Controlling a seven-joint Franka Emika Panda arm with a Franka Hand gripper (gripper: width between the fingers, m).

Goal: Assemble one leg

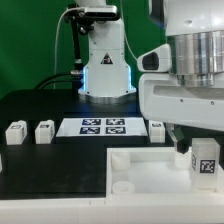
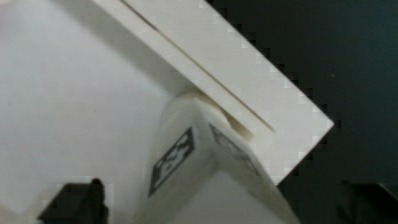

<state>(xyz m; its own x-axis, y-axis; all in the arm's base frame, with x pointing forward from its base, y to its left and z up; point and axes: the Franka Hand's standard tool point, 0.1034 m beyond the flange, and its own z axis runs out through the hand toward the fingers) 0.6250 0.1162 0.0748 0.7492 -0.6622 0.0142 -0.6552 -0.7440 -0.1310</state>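
The exterior view showed a black desk [image 1: 40, 170] before a green backdrop, with the white arm base [image 1: 104, 62] standing at the back in the middle. A flat marker board [image 1: 103, 126] lay on the desk in front of the base. Two other legs [image 1: 14, 133] [image 1: 44, 131] stood side by side well toward the exterior view's left of the board, and a third [image 1: 157, 129] stood just beside the board's other end. A large white panel [image 1: 150, 192] lay nearest the camera, with a raised socket [image 1: 118, 160] at its far corner on the exterior view's left. The arm's bulky white hand hung over the panel's near corner on the exterior view's right. Below it the leg [image 1: 205, 161] stood upright at that corner with its black-and-white tag facing the camera, and one dark tip of the fingers [image 1: 178, 135] showed just beside it. Whether the leg sat in a socket could not be told. The wrist view looked down on the pale panel [image 2: 80, 100], whose long edge ran diagonally against the dark desk. The leg [image 2: 199, 165] stood upright against that edge, touching it, with its tag on the face turned toward the panel. The fingers [image 2: 75, 200] were spread wide, one on each side of the leg with a gap on both sides, gripping nothing.
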